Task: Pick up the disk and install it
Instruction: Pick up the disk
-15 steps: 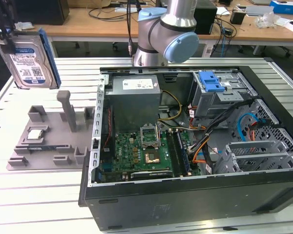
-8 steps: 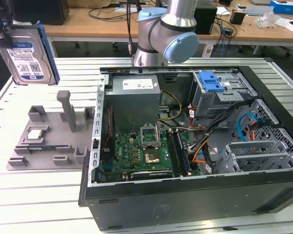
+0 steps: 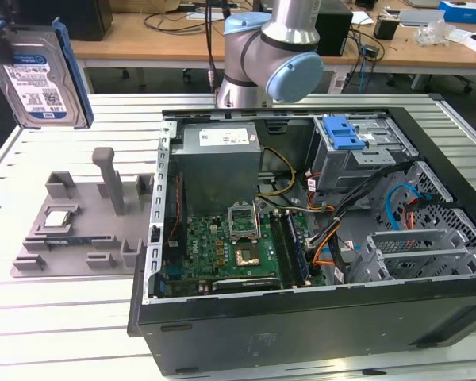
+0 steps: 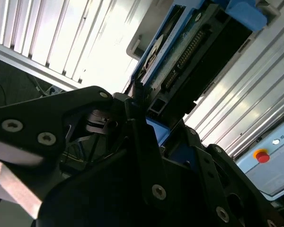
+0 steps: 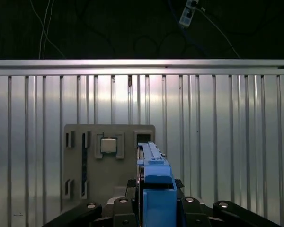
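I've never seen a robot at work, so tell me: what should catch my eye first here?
The disk hangs high at the exterior view's left, clamped in the gripper above a grey tray that carries a small silver chip. Mid-table lies an open computer case, its green circuit board bared, with the arm behind it.

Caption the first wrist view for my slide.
Gripper holding the disk edge-on over the grey fixture tray with its CPU chip, on the slatted table.
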Controlling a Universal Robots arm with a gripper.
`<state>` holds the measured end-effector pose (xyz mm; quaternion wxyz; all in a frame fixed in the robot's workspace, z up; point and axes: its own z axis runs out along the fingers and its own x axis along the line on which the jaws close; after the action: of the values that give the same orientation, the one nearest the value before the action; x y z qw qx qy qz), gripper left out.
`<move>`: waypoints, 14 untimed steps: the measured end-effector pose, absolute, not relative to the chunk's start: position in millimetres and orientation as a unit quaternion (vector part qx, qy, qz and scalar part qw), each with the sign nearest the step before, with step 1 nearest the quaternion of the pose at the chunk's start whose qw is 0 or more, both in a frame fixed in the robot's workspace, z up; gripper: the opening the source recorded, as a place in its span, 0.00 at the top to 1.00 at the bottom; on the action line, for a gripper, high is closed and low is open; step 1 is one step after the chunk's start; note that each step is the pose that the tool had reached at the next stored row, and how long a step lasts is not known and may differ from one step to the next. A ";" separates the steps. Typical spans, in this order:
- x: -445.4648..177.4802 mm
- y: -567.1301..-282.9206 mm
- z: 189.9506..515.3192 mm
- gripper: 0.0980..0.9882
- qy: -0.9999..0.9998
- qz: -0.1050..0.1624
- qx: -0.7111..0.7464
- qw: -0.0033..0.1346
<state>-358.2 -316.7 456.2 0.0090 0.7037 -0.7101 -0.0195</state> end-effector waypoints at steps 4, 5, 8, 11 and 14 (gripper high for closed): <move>-358.2 -316.7 471.4 0.70 -0.710 -0.020 0.704 0.009; -358.2 -316.7 474.2 0.70 -0.710 -0.019 0.704 0.009; -358.2 -316.6 484.9 0.70 -0.710 -0.020 0.704 0.009; -358.2 -316.6 496.4 0.70 -0.710 -0.020 0.704 0.009; -358.2 -316.6 499.8 0.70 -0.710 -0.020 0.704 0.009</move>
<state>-358.2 -316.6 499.8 0.0090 0.7037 -0.7101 -0.0196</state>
